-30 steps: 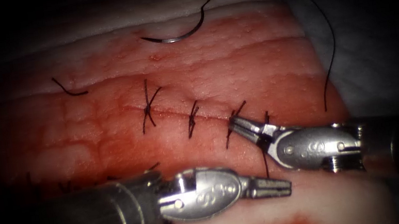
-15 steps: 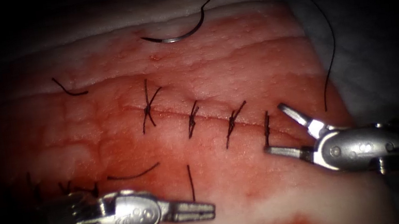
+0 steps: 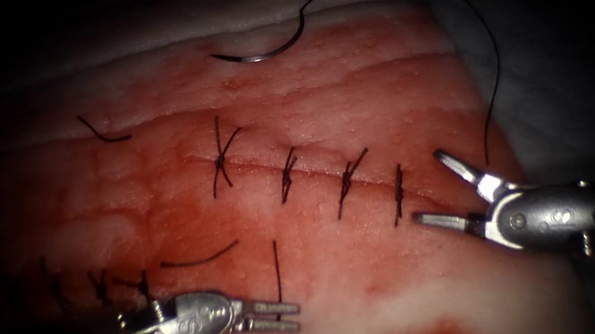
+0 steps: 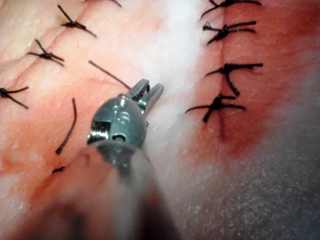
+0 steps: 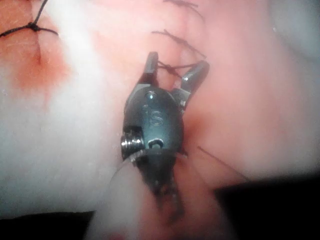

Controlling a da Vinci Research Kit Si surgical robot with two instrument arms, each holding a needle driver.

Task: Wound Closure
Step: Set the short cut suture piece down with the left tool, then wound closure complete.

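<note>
Jaws of the right arm's tool (image 3: pixel 437 190) stood spread wide and held nothing, just right of the last stitch (image 3: pixel 398 193) at the right end of the cut (image 3: pixel 313 170); in the right wrist view the same tool (image 5: pixel 175 75) gaped over a stitch (image 5: pixel 170 67) without gripping it. The left arm's tool (image 3: pixel 276 316) lay low over the tissue (image 3: pixel 350 97), left of and below the cut, its jaws slightly parted and empty. In the left wrist view that tool (image 4: pixel 147 92) showed a narrow gap between its toothed jaws, with a loose cut end of thread (image 4: pixel 109 75) just beside them.

The curved needle (image 3: pixel 261 49) lay free on the far part of the tissue, above the cut, not in the tissue and held by neither tool. Its thread (image 3: pixel 490 70) ran from its right end up and around, then down the right edge of the tissue, ending above the right tool.

Four knotted stitches (image 3: pixel 287 176) crossed the cut. Loose cut ends of thread lay on the tissue: one at upper left (image 3: pixel 102 132), one curved piece (image 3: pixel 198 260) and one upright piece (image 3: pixel 276 271) near the left tool. Red fluid (image 3: pixel 187 213) stained the tissue below the cut.
</note>
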